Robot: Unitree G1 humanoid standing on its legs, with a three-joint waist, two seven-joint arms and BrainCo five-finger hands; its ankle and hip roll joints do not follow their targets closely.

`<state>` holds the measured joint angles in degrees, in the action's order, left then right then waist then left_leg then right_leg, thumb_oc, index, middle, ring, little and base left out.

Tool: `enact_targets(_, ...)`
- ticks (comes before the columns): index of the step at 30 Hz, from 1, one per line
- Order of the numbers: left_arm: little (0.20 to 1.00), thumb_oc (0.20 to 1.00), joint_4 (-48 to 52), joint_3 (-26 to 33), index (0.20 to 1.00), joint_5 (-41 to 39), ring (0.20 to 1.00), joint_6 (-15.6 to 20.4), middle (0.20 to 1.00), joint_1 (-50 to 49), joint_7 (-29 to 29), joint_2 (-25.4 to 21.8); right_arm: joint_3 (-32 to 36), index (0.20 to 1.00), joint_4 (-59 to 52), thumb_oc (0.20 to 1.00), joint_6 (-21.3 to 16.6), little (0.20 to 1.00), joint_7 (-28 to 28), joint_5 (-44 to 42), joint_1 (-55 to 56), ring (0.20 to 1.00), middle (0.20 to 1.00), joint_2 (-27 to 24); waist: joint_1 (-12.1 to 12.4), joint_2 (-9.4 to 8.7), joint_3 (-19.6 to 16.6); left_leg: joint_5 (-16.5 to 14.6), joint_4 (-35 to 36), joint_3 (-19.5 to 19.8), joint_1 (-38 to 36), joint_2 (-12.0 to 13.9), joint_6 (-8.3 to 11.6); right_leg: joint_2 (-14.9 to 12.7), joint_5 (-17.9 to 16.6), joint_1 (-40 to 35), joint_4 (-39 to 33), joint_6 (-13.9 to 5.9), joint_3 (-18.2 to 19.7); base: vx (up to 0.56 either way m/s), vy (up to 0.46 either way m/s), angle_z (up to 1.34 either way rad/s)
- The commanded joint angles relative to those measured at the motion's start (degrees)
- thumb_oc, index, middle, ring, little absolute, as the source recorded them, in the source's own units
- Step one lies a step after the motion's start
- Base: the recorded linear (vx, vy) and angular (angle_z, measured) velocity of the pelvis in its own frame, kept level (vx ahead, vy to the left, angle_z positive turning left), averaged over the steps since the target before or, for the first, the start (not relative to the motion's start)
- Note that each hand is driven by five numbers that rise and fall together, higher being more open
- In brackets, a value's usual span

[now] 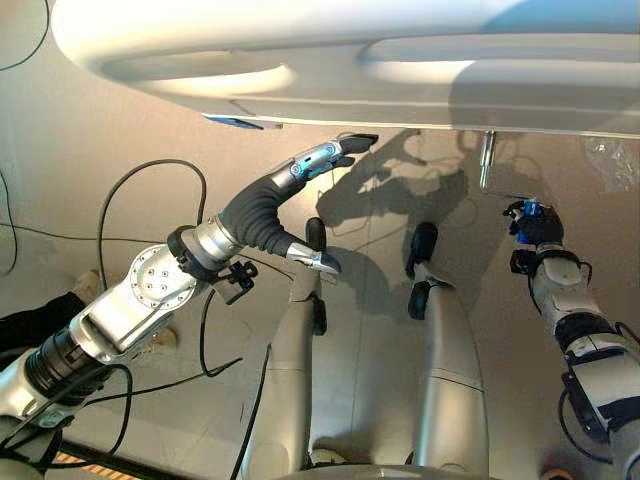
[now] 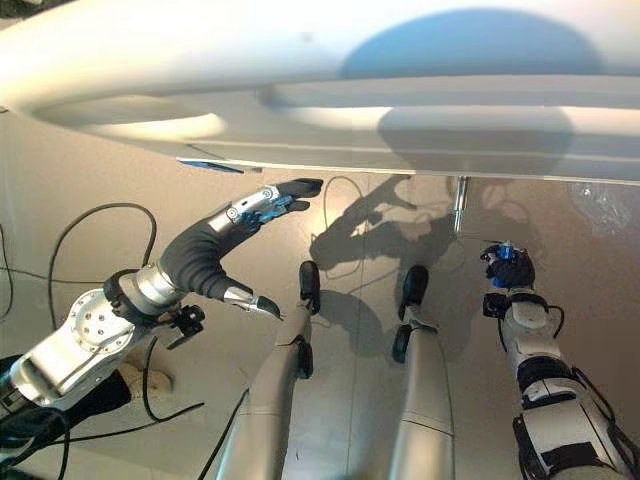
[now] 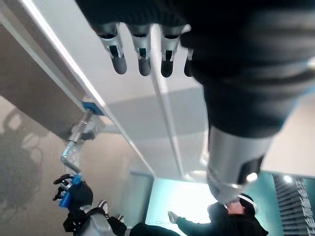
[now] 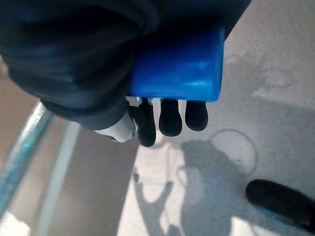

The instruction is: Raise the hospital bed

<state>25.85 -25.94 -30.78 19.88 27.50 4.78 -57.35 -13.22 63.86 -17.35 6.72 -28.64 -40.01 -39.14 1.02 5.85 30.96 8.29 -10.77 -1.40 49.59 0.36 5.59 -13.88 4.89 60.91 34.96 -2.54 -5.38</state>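
Note:
The white hospital bed (image 1: 350,70) spans the far side, its end board overhead. A bent metal crank (image 1: 486,160) hangs from under it on the right and ends in a blue handle (image 1: 530,210). My right hand (image 1: 535,228) is shut on that handle; in the right wrist view its dark fingertips (image 4: 170,118) curl round the blue handle (image 4: 177,69). My left hand (image 1: 270,205) is raised to the left of it, open, fingers (image 3: 142,54) straight and pointing at the bed's lower edge without touching. The crank (image 3: 74,147) also appears in the left wrist view.
A small blue tag (image 1: 235,122) sits under the bed's edge near my left fingertips. Crumpled clear plastic (image 1: 610,160) lies on the floor at the far right. A person in dark clothes (image 3: 231,221) stands on my side of the bed.

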Motion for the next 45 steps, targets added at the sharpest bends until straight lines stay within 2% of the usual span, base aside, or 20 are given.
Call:
enact_targets(1,1.000,1.000,1.54,0.76,1.000,-1.62,1.000,1.98,1.000,0.66,-1.26,5.45,-2.40,0.200,8.21,0.200,5.06,0.200,3.64,4.23,-3.43,0.200,0.200,-12.81,-1.41,6.32,-1.17,-3.07,-3.55,1.15,0.96,3.10,1.96,4.32,3.03,-0.03,3.34,-2.90,-2.29,0.00,0.000,0.00)
enact_targets(10,1.000,1.000,0.53,0.40,1.000,-2.32,1.000,1.54,1.000,3.88,-2.54,9.25,-11.95,0.200,13.69,0.200,9.55,0.200,1.17,13.20,-12.59,0.200,0.200,-2.18,1.10,6.81,-1.17,-4.31,-7.64,2.04,6.74,2.12,0.95,3.99,2.83,3.87,5.17,-2.77,-2.24,0.01,0.020,0.00)
enact_targets(14,1.000,1.000,0.10,0.86,1.000,-1.85,1.000,1.38,1.000,3.96,-3.08,10.21,-15.02,0.200,13.77,0.200,10.51,0.200,0.41,16.84,-15.07,0.200,0.200,0.52,1.53,6.78,-1.17,-4.98,-9.24,2.01,8.18,2.05,0.71,3.98,2.76,4.70,5.60,-2.68,-2.32,0.01,0.044,-0.01)
enact_targets(16,1.000,1.000,0.04,1.99,1.000,-1.38,1.000,0.72,1.000,3.67,-4.00,12.23,-18.56,0.200,13.80,0.200,12.05,0.200,-0.92,21.56,-17.70,0.200,0.200,5.47,2.12,6.78,-1.17,-5.76,-11.23,2.23,10.29,1.77,0.30,4.20,2.62,5.83,5.81,-2.52,-2.23,0.02,0.088,-0.07)
enact_targets(27,1.000,1.000,0.79,5.93,1.000,-0.38,1.000,0.45,1.000,1.12,-7.08,13.72,-26.42,0.200,12.21,0.200,13.91,0.200,-1.77,33.48,-22.71,0.200,0.200,18.61,3.85,7.13,-1.17,-7.57,-15.51,3.13,15.57,1.06,-0.50,4.05,2.48,8.24,6.02,-2.58,-2.65,0.02,0.063,-0.06)
enact_targets(30,1.000,1.000,1.12,7.08,1.000,-0.55,1.000,0.46,1.000,0.18,-7.59,13.34,-27.41,0.200,10.73,0.200,13.93,0.200,-2.13,34.25,-23.27,0.200,0.200,20.79,4.32,7.13,-1.17,-7.96,-16.36,3.54,16.89,0.83,-0.55,3.95,2.75,8.99,6.33,-2.66,-2.92,0.04,0.046,0.01)
enact_targets(31,1.000,1.000,1.10,6.78,1.000,-0.59,1.000,0.42,1.000,-0.24,-7.57,13.42,-27.40,0.200,10.83,0.200,13.95,0.200,-2.20,34.23,-22.71,0.200,0.200,20.92,4.18,7.04,-1.17,-9.76,-16.95,3.70,15.52,0.64,-0.31,3.88,4.41,7.73,7.04,-3.15,-2.44,0.04,0.081,0.02)
enact_targets(32,1.000,1.000,1.00,7.64,1.000,-0.50,1.000,0.53,1.000,0.06,-8.14,13.27,-28.13,0.200,9.81,0.200,13.84,0.200,-1.88,34.85,-24.02,0.200,0.200,22.76,4.45,7.03,-1.17,-8.23,-17.23,3.74,17.99,0.66,-0.62,3.91,2.77,9.56,6.57,-2.62,-2.95,0.02,0.059,0.00)
enact_targets(34,1.000,1.000,1.08,8.33,1.000,-0.36,1.000,0.77,1.000,0.03,-8.74,13.12,-29.32,0.200,8.71,0.200,13.57,0.200,-2.22,35.71,-24.69,0.200,0.200,24.25,4.89,7.07,-1.17,-8.54,-17.89,3.85,18.98,0.60,-0.75,3.80,2.86,10.22,7.00,-2.69,-3.28,0.02,0.061,-0.04)
enact_targets(35,1.000,1.000,1.01,8.02,1.000,-0.38,1.000,0.85,1.000,-0.33,-9.04,13.21,-29.99,0.200,7.76,0.200,13.41,0.200,-2.11,36.40,-24.33,0.200,0.200,25.15,5.04,6.94,-1.17,-10.39,-18.87,4.17,18.00,0.31,-0.61,3.72,4.44,9.09,7.72,-3.19,-2.90,0.02,0.047,-0.03)
enact_targets(36,1.000,1.000,1.15,8.65,1.000,-0.34,1.000,1.03,1.000,-0.20,-9.24,13.03,-30.87,0.200,6.40,0.200,13.09,0.200,-2.04,36.97,-24.88,0.200,0.200,25.56,5.25,7.00,-1.17,-8.75,-18.68,4.13,19.83,0.42,-0.92,3.70,2.94,10.55,7.18,-2.73,-3.49,0.07,0.027,0.02)
enact_targets(37,1.000,1.000,1.11,8.29,1.000,-0.38,1.000,1.00,1.000,-0.56,-9.22,13.11,-30.82,0.200,6.48,0.200,13.10,0.200,-2.11,36.93,-24.32,0.200,0.200,25.65,5.15,6.92,-1.17,-10.52,-19.23,4.28,18.45,0.24,-0.67,3.66,4.54,9.28,7.84,-3.23,-2.98,-0.03,0.030,0.01)
enact_targets(38,1.000,1.000,1.29,8.66,1.000,-0.44,1.000,1.41,1.000,-0.35,-9.38,12.96,-31.39,0.200,4.21,0.200,12.43,0.200,-2.08,36.88,-25.02,0.200,0.200,26.71,5.49,6.97,-1.17,-8.90,-19.52,4.36,20.66,0.05,-1.05,3.55,3.05,10.95,7.49,-2.75,-3.66,0.07,0.004,0.00)
enact_targets(39,1.000,1.000,1.25,8.31,1.000,-0.49,1.000,1.38,1.000,-0.69,-9.35,13.04,-31.34,0.200,4.29,0.200,12.44,0.200,-2.14,36.84,-24.47,0.200,0.200,26.80,5.40,6.89,-1.17,-10.68,-20.09,4.51,19.30,-0.13,-0.81,3.53,4.64,9.70,8.15,-3.25,-3.15,-0.04,0.041,-0.06)
enact_targets(40,1.000,1.000,1.43,8.54,1.000,-0.68,1.000,1.73,1.000,-0.42,-9.61,12.81,-32.28,0.200,1.52,0.200,11.37,0.200,-2.33,36.85,-25.15,0.200,0.200,27.75,5.78,7.04,-1.17,-8.97,-19.90,4.33,20.98,-0.03,-1.05,3.42,3.11,11.23,7.72,-2.70,-3.66,0.06,0.042,-0.06)
enact_targets(41,1.000,1.000,1.39,8.05,1.000,-0.81,1.000,2.00,1.000,-0.77,-9.79,12.96,-32.41,0.200,-0.24,0.200,10.77,0.200,-2.15,36.48,-24.57,0.200,0.200,28.45,5.80,6.97,-1.17,-10.77,-20.59,4.46,19.71,-0.29,-0.85,3.33,4.69,10.09,8.52,-3.21,-3.25,0.01,0.057,-0.07)
enact_targets(42,1.000,1.000,1.33,7.94,1.000,-1.07,1.000,2.24,1.000,-0.69,-9.75,12.92,-32.57,0.200,-1.91,0.200,10.11,0.200,-2.26,35.66,-24.26,0.200,0.200,28.76,5.90,7.00,-1.17,-10.81,-20.74,4.40,19.72,-0.34,-0.89,3.26,4.69,10.11,8.76,-3.20,-3.24,0.00,0.040,-0.04)
enact_targets(43,1.000,1.000,1.28,7.97,1.000,-1.15,1.000,2.51,1.000,-0.28,-9.80,12.73,-32.77,0.200,-4.20,0.200,9.46,0.200,-2.08,34.84,-24.35,0.200,0.200,28.70,5.99,7.01,-1.17,-9.03,-20.23,4.26,21.04,-0.22,-1.18,3.32,3.06,11.27,8.04,-2.65,-3.66,0.00,0.033,-0.04)
enact_targets(44,1.000,1.000,1.26,7.38,1.000,-1.35,1.000,2.68,1.000,-0.58,-9.70,12.66,-32.92,0.200,-5.89,0.200,8.65,0.200,-2.10,34.01,-23.48,0.200,0.200,29.14,5.94,6.89,-1.17,-10.80,-20.86,4.37,19.64,-0.46,-0.95,3.26,4.61,9.90,8.59,-3.14,-3.12,0.00,0.000,0.00)
enact_targets(45,1.000,1.000,1.26,7.00,1.000,-1.39,1.000,3.11,1.000,-0.51,-9.91,12.30,-33.32,0.200,-8.96,0.200,7.59,0.200,-2.09,33.31,-22.99,0.200,0.200,29.09,5.91,6.78,-1.17,-10.75,-20.98,4.30,19.61,-0.53,-0.96,3.19,4.49,9.72,8.42,-3.14,-3.09,0.05,0.028,-0.02)
